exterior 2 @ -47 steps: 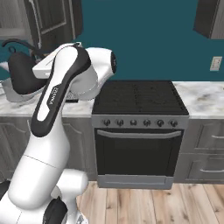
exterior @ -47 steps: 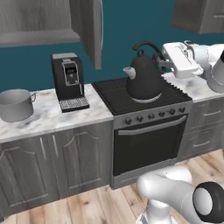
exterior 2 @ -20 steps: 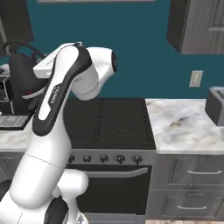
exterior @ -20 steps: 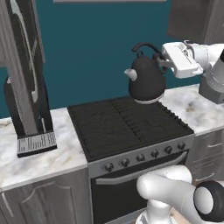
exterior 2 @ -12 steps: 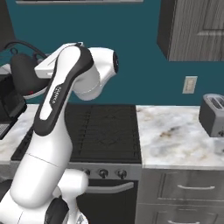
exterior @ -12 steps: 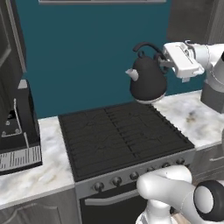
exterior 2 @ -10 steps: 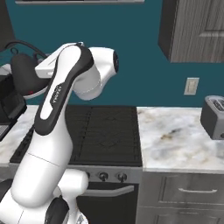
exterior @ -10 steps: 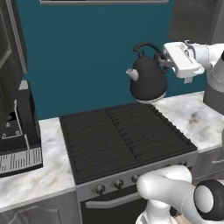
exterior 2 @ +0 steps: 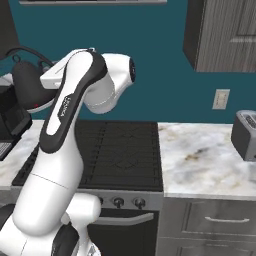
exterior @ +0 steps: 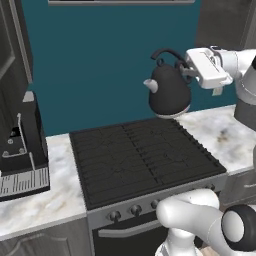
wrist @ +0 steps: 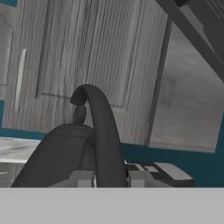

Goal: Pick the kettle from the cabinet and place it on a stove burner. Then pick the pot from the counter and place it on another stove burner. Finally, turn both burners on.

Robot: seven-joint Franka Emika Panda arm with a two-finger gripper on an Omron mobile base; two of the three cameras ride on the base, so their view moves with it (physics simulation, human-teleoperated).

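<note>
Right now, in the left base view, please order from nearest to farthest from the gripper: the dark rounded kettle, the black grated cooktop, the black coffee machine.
1. Dark rounded kettle: held in the gripper.
2. Black grated cooktop: below, centre.
3. Black coffee machine: far left on the counter.

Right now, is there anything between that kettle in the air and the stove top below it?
Nothing. In the left base view the kettle hangs by its handle from the fingers, with bare air down to the stove burners.
</note>
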